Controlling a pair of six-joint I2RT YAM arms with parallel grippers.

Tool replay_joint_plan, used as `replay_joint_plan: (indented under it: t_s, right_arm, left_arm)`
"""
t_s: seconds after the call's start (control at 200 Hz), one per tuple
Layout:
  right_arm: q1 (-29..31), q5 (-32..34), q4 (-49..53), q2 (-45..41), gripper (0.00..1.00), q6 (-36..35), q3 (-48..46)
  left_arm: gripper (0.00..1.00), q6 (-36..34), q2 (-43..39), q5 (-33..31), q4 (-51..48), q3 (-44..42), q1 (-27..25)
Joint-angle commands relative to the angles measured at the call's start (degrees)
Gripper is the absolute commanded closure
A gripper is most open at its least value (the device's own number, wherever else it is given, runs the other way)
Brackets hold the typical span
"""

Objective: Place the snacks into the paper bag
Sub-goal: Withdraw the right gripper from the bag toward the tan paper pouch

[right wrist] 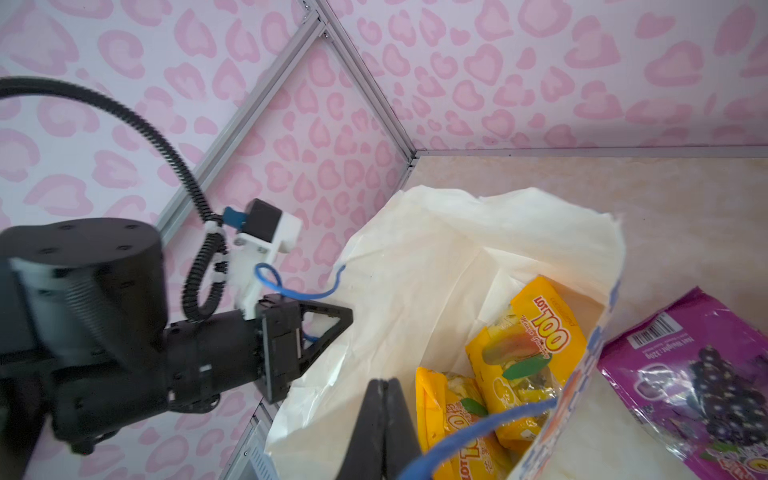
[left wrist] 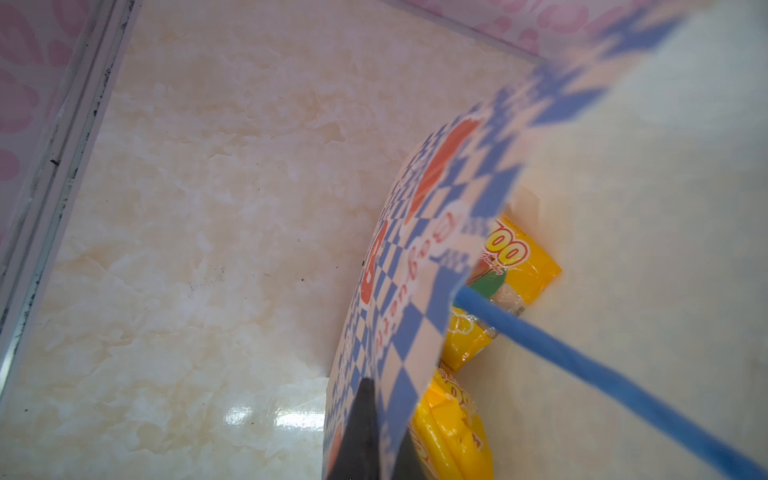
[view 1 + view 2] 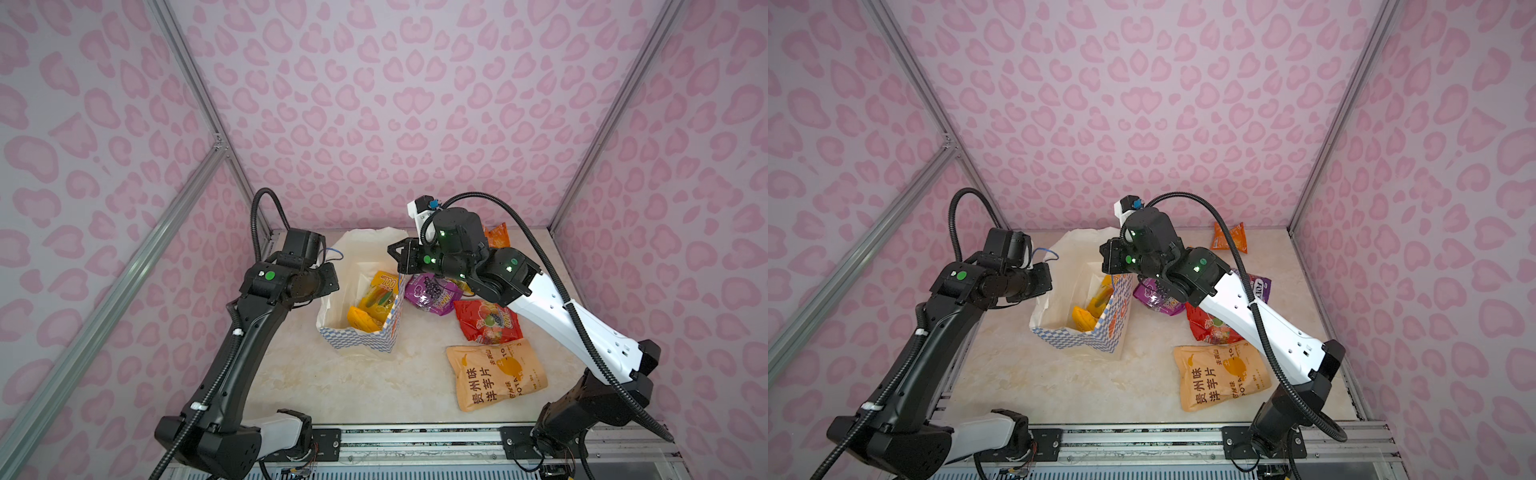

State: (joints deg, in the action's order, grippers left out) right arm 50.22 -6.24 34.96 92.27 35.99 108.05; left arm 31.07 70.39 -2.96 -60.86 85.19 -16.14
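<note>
Paper bag (image 1: 436, 257) wall in left pincer (image 1: 341, 319) (seen from right wrist).

The shiny cream table (image 3: 332, 386) holds the paper bag (image 3: 357, 338), standing up. Beside the bag lie 2 purple packets (image 3: 432, 293), 1 red packet (image 3: 488, 322), 1 big pale-orange packet (image 3: 494, 372), and 1 small orange packet (image 3: 498, 235) at the back.

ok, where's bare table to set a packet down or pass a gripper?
Free: front strip between paper bag, large pale-orange packet and front rail; also table left of the bag. Crowded: right of the bag, purple packets, red packet, right arm overhead.
</note>
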Motion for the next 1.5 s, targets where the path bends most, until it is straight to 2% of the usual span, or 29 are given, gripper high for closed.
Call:
replay_joint_plan:
  t_s: [0.0,0.19,0.345,0.5,0.58,0.655,0.765,0.88,0.98,1.1,1.17,1.26,1.375,1.495]
  right_arm:
    - [-1.86,-1.67,-3.03,-1.05,1.0,-1.85,-3.08]
    - [-5.5,-4.2,-4.54,-0.15,1.0,-0.67,-5.39]
    - [-5.59,-5.61,-2.69,2.04,1.0,-1.5,-2.0]
    - [-5.47,-3.51,-2.09,1.73,1.0,-1.8,-3.21]
    - [-5.48,-2.39,-2.16,0.93,0.9,-1.97,-4.5]
    - [-5.53,-1.61,-2.35,0.14,0.68,-2.19,-5.92]
    - [-5.56,-0.35,-2.56,-1.32,0.48,-2.42,-8.37]
    - [-5.48,1.06,-2.8,-4.29,0.28,-2.86,-11.64]
    - [-5.57,3.94,-1.41,-8.29,0.15,-4.3,-14.8]
    - [-6.39,7.72,1.54,-14.51,0.06,-5.33,-20.49]
    - [-8.23,8.15,3.05,-18.91,0.04,-4.7,-25.2]
    - [-10.93,8.52,4.24,-25.21,0.04,-3.16,-30.91]
    - [-15.76,11.0,9.8,-31.53,0.02,1.87,-37.48]
    - [-23.63,13.83,20.0,-35.88,0.02,9.92,-44.25]
  left_arm:
    - [0.97,6.4,-4.56,1.41,4.66,-2.9,0.08]
    - [0.97,9.73,-4.85,1.58,7.3,-10.73,-0.07]
    - [0.97,10.35,-5.85,-2.72,8.21,-11.05,-0.03]
    - [0.97,7.74,-6.61,-5.05,9.56,-10.23,-0.03]
    - [0.97,5.59,-7.27,-5.42,11.71,-11.67,0.02]
    - [0.97,3.73,-7.24,-5.65,12.5,-12.54,0.02]
    - [0.97,0.6,-7.33,-5.88,14.64,-14.51,-0.01]
    - [0.97,-1.65,-6.82,-7.57,15.19,-15.08,0.2]
    - [0.97,-3.31,-8.08,-5.45,16.96,-15.99,0.93]
    - [0.97,-3.96,-9.67,-2.4,18.77,-18.27,1.65]
    - [0.97,-4.04,-10.17,1.16,19.53,-19.71,2.88]
    - [0.97,-4.31,-10.86,1.66,19.73,-20.39,3.87]
    - [0.97,-4.43,-11.83,1.73,20.16,-21.14,4.61]
    - [0.97,-4.61,-12.6,1.38,20.22,-21.38,4.7]
